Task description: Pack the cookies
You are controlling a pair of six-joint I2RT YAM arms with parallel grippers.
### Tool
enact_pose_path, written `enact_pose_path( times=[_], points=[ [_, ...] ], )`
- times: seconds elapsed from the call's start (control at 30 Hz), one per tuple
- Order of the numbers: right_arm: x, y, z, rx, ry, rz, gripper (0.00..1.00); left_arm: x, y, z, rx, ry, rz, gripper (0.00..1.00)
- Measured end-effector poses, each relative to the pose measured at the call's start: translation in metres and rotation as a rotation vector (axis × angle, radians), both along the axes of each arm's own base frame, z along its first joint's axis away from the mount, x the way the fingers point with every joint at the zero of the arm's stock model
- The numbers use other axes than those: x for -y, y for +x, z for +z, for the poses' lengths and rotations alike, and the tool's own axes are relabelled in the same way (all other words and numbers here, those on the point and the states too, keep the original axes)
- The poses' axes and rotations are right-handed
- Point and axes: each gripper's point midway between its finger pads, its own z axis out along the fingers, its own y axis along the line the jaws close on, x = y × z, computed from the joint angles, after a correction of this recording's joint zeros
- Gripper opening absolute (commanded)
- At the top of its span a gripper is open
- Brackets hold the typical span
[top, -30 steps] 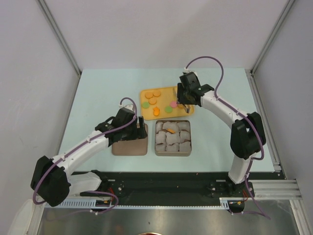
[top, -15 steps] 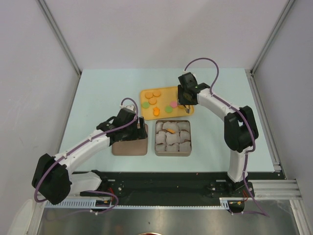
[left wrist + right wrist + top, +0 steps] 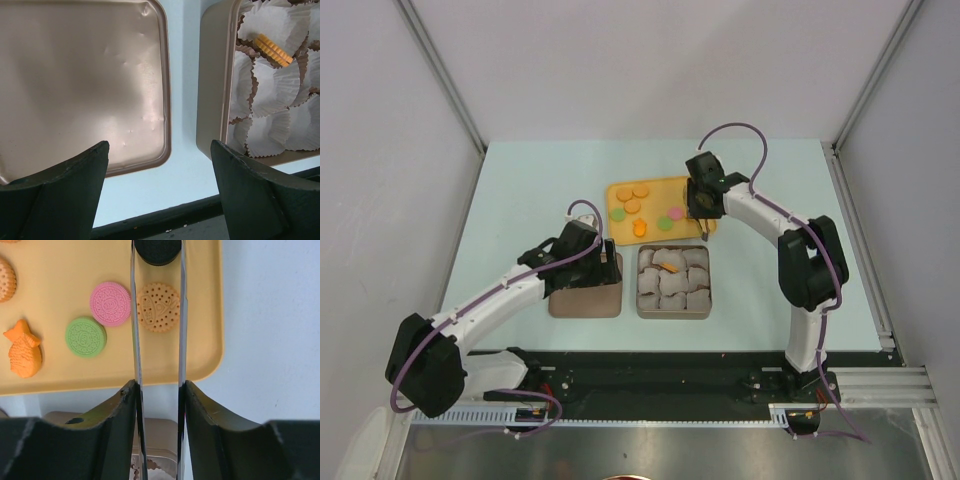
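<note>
The cookies lie on a yellow tray (image 3: pixel 660 192): orange discs (image 3: pixel 633 197), plus a pink one (image 3: pixel 110 303), two green ones (image 3: pixel 85 336), a fish-shaped orange one (image 3: pixel 23 349) and a tan round one (image 3: pixel 158 307). My right gripper (image 3: pixel 158 384) is over the tray's right end, shut on metal tongs (image 3: pixel 134 315). The tong blades straddle the tan cookie, and their tips touch both sides of a black cookie (image 3: pixel 157 251). One ridged orange cookie (image 3: pixel 273 49) rests in the tin (image 3: pixel 215 100). My left gripper (image 3: pixel 159 145) hangs open and empty over the gap between lid and tin.
The square tin (image 3: pixel 673 281) is lined with crumpled white paper cups (image 3: pixel 275 100). Its flat metal lid (image 3: pixel 75 75) lies just to the left of it on the pale blue table. A black rail (image 3: pixel 660 370) runs along the near edge.
My right gripper has squeezed the tongs narrower and shifted slightly over the tray's right end. The left arm has not moved.
</note>
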Motion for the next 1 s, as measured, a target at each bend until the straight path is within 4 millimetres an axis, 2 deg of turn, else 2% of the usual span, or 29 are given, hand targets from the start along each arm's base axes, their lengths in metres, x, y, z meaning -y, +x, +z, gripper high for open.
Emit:
enact_pose_path(
  times=[0.2, 0.3, 0.43, 0.57, 0.7, 0.8, 0.93, 1.0],
  points=[
    [0.003, -0.004, 0.004, 0.003, 0.002, -0.002, 0.33, 0.000, 0.000, 0.000, 0.000, 0.000, 0.000, 0.87],
    [0.002, -0.010, 0.028, 0.041, 0.011, 0.003, 0.32, 0.000, 0.000, 0.000, 0.000, 0.001, 0.000, 0.87],
    [-0.003, -0.029, 0.077, 0.125, 0.031, 0.027, 0.28, 0.000, 0.000, 0.000, 0.002, 0.001, 0.002, 0.87],
    [-0.016, -0.067, 0.128, 0.221, 0.063, 0.082, 0.28, 0.000, 0.000, 0.001, 0.006, -0.001, 0.002, 0.87],
    [-0.024, -0.114, 0.150, 0.251, 0.073, 0.141, 0.28, 0.000, 0.000, 0.003, 0.011, -0.005, 0.002, 0.87],
    [-0.027, -0.146, 0.150, 0.241, 0.065, 0.173, 0.27, 0.000, 0.001, 0.005, 0.016, -0.008, 0.002, 0.87],
    [-0.027, -0.197, 0.132, 0.191, 0.031, 0.218, 0.27, 0.000, 0.001, 0.008, 0.025, -0.014, 0.002, 0.87],
    [-0.027, -0.214, 0.126, 0.176, 0.022, 0.229, 0.27, 0.000, 0.001, 0.009, 0.028, -0.015, 0.002, 0.87]
  ],
)
